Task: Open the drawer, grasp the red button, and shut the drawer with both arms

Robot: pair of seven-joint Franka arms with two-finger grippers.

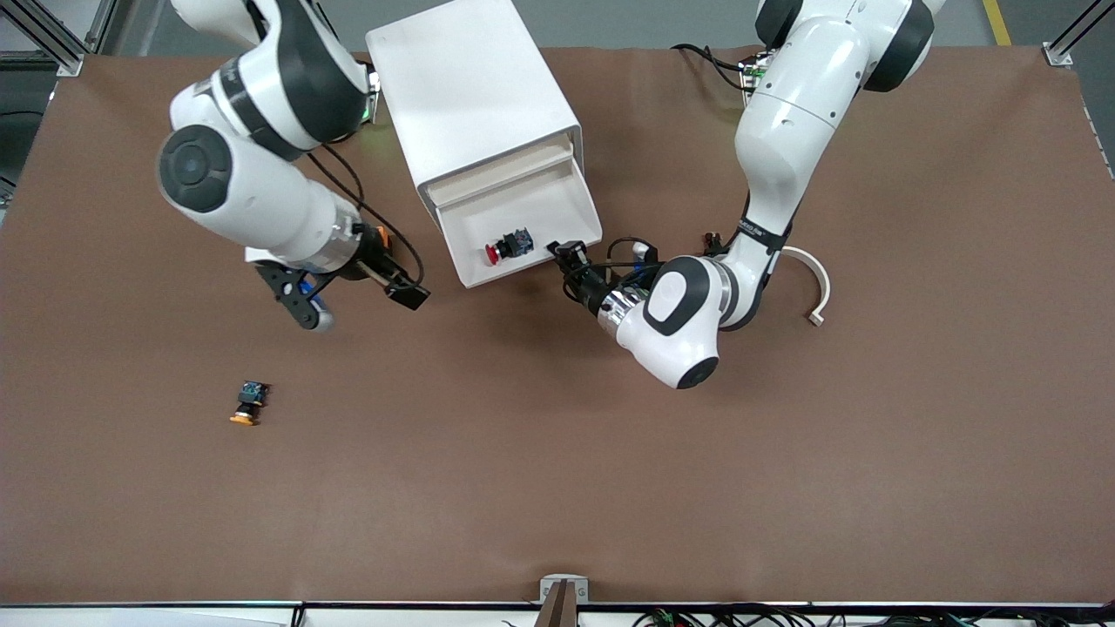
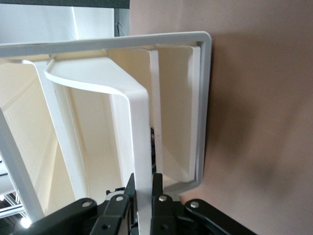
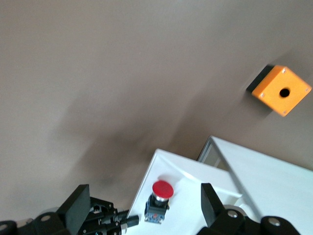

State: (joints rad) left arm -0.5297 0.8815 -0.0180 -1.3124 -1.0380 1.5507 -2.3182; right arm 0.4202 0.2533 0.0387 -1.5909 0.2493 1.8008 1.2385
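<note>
The drawer [image 1: 523, 231] stands pulled out of the cabinet [image 1: 475, 96], with the button [image 1: 508, 247] lying in it near its front. I see my left gripper [image 1: 566, 254] at the drawer's front corner, fingers [image 2: 157, 196] clamped on its front wall. My right gripper [image 1: 361, 305] hangs over the table [image 1: 610, 488] beside the drawer, fingers [image 3: 78, 205] spread wide, holding nothing.

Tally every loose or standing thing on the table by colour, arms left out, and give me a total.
White: 2, the cabinet with its open drawer, and a curved strip.
Red-capped: 1, the button in the drawer.
Orange: 2, an orange-capped button and an orange cube.
Total: 5
</note>
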